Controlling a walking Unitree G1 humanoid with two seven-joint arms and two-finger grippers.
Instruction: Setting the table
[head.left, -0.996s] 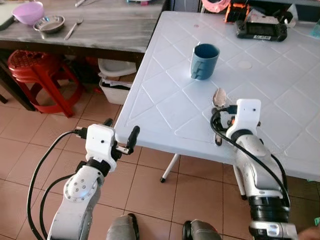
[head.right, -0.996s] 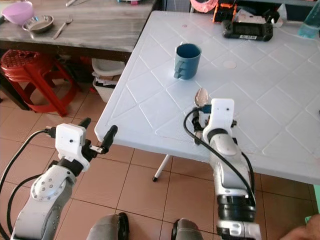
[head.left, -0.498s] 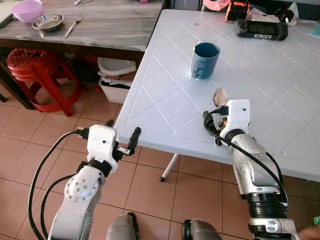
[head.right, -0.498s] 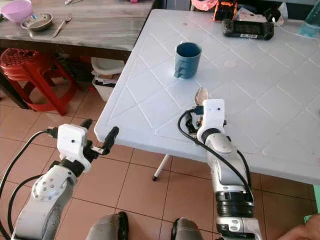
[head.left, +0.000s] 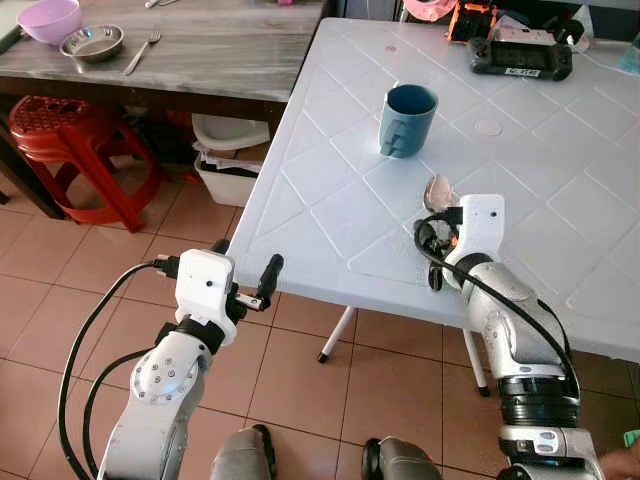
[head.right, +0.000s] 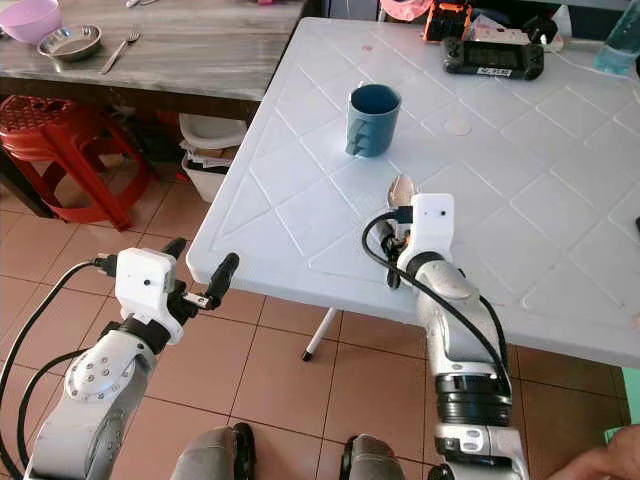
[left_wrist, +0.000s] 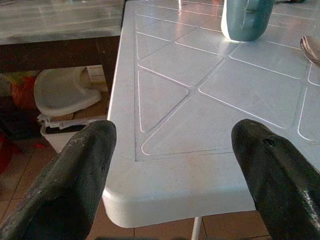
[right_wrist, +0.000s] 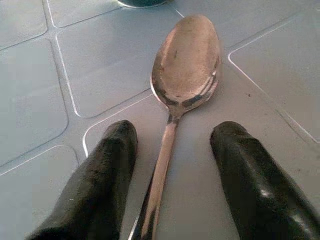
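though near spoon (right_wrist: 172, 120), mug (head.left: 407, 120) apart

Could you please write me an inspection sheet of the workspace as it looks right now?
Surface: white table, diamond-patterned, bare at the near corner.
Job's things: spoon flat on the table, bowl toward the blue mug.
Clutter: game controller at the far edge.
Grippers: right gripper over the table, jaws open, spoon handle between them untouched; left gripper open, off the table's corner.
Cables: black cables loop at each wrist.
Surroundings: wooden table with purple bowl, metal bowl and fork; red stool; tiled floor.
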